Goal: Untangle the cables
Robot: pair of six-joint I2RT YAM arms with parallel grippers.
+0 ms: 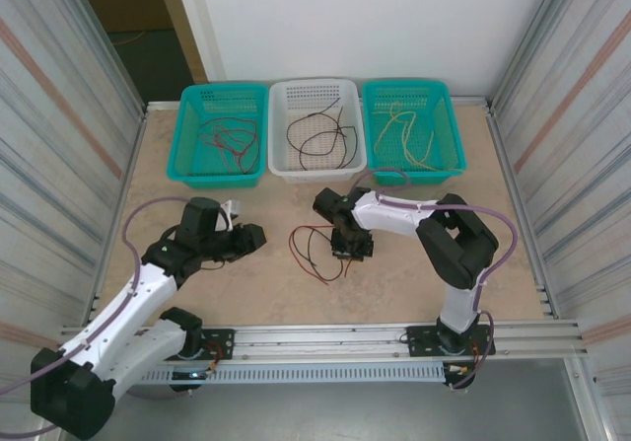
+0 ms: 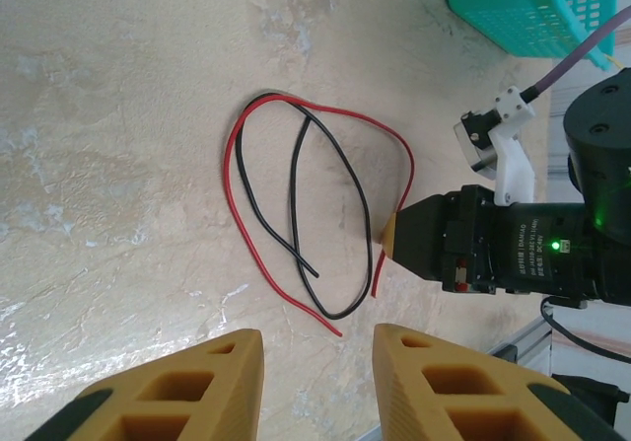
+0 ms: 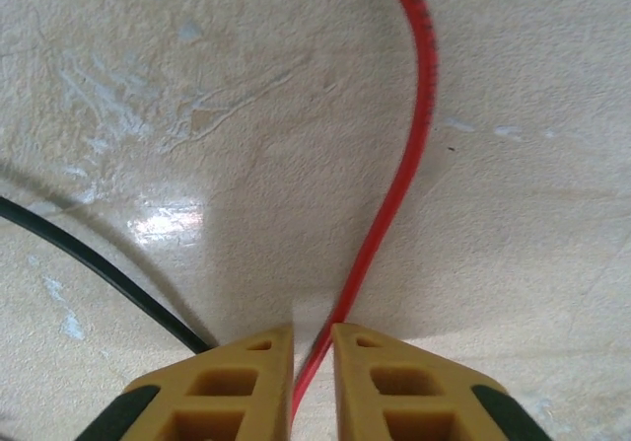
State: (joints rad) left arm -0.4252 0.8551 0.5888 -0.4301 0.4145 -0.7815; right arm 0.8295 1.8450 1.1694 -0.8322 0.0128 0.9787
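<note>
The white basket (image 1: 315,172) stands at the far edge of the table (image 1: 197,293), with one teal basket (image 1: 187,170) touching its left side and another teal basket (image 1: 449,165) touching its right. All three hold thin wires. Just in front of the white basket lie the red and black cables (image 1: 314,256), with the right gripper (image 1: 351,248) lowered onto their right side. The left gripper (image 1: 252,238) hangs in front of the white basket and to its left, apart from them.

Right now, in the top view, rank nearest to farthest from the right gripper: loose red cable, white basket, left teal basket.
1. Red cable, between the right gripper's fingers.
2. White basket, straight behind it.
3. Left teal basket, back left.
</note>
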